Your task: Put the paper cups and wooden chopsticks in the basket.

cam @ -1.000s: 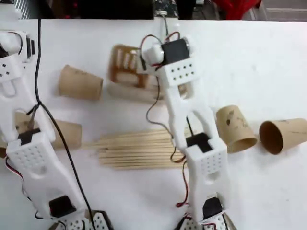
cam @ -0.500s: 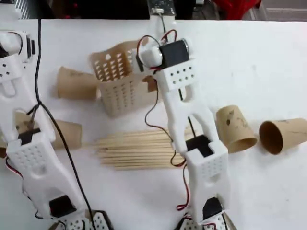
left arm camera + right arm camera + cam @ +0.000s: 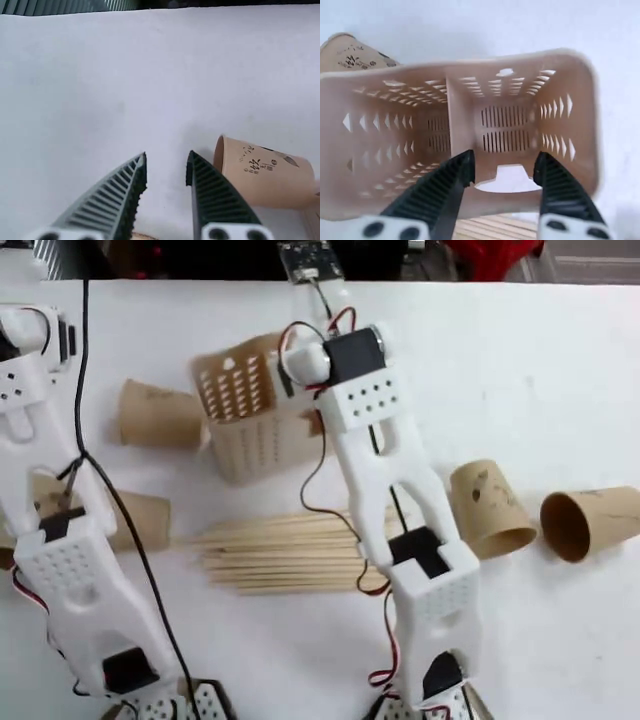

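The tan perforated plastic basket (image 3: 250,425) stands on the white counter (image 3: 520,370) towards the far middle. Its mouth faces up and it looks slightly tilted. The right arm stretches out to it, with the wrist over the basket's right rim.

In the right wrist view, the right gripper (image 3: 504,162) has its jaws partly open over the near wall of the basket (image 3: 385,150). The view looks down into the inside, which an upright wall splits into two compartments. I cannot tell whether the jaws touch the rim.

The first brown paper cup (image 3: 160,415) lies on its side just beside the basket's left wall. The second brown paper cup (image 3: 145,520) lies nearer the arms' bases and is partly hidden under the left arm. On the other side of the right arm, the third brown paper cup (image 3: 490,508) and the fourth brown paper cup (image 3: 590,522) lie on their sides close together.

The bundle of pale wooden chopsticks (image 3: 280,552) lies flat on the counter in front of the basket, between the two arms. Its right end is under the right arm.

The left gripper (image 3: 166,162) hangs over bare counter, its jaws parted by a narrow gap with nothing between them. In the left wrist view, a paper cup on its side (image 3: 262,172) lies just beside one jaw.
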Action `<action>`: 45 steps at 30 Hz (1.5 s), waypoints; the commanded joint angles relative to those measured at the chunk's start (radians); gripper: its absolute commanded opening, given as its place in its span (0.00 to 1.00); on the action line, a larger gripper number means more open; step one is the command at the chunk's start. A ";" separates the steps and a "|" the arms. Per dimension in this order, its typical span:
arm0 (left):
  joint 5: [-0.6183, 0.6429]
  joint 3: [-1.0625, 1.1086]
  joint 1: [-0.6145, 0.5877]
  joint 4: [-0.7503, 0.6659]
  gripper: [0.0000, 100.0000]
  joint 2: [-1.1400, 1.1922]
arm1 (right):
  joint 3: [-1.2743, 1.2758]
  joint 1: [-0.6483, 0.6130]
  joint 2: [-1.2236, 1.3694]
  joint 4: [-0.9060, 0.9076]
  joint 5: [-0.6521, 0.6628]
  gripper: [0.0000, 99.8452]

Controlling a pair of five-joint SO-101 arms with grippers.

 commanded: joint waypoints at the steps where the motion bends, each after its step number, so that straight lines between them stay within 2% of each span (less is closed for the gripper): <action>1: -0.008 -0.034 0.019 0.002 0.15 -0.005 | -0.008 0.008 -0.093 -0.079 0.055 0.21; 4: -0.008 -0.035 0.021 0.000 0.15 -0.005 | -0.008 -0.013 -0.180 -0.091 0.176 0.21; 7: -0.008 -0.037 0.021 0.000 0.15 -0.005 | 0.002 0.002 -0.269 -0.085 0.235 0.21; 12: -0.008 -0.032 0.021 -0.002 0.15 -0.005 | 0.011 0.099 -0.292 -0.082 0.241 0.21; 23: -0.008 -0.029 0.016 0.003 0.15 -0.005 | 0.049 0.147 -0.024 -0.097 0.242 0.21; 25: -0.008 -0.029 0.016 0.003 0.15 -0.005 | 0.049 0.151 -0.001 -0.088 0.242 0.18; 30: -0.008 -0.028 0.018 0.005 0.15 -0.005 | 0.058 0.191 0.015 -0.090 0.235 0.01; 35: -0.008 -0.028 0.018 0.005 0.15 -0.005 | 0.048 0.242 0.001 -0.027 0.232 0.02; 39: -0.003 -0.028 0.022 0.005 0.15 -0.005 | 0.011 0.231 -0.024 0.094 0.233 0.02; 45: -0.003 -0.028 0.030 0.005 0.15 -0.005 | 0.057 0.237 -0.122 0.101 0.186 0.01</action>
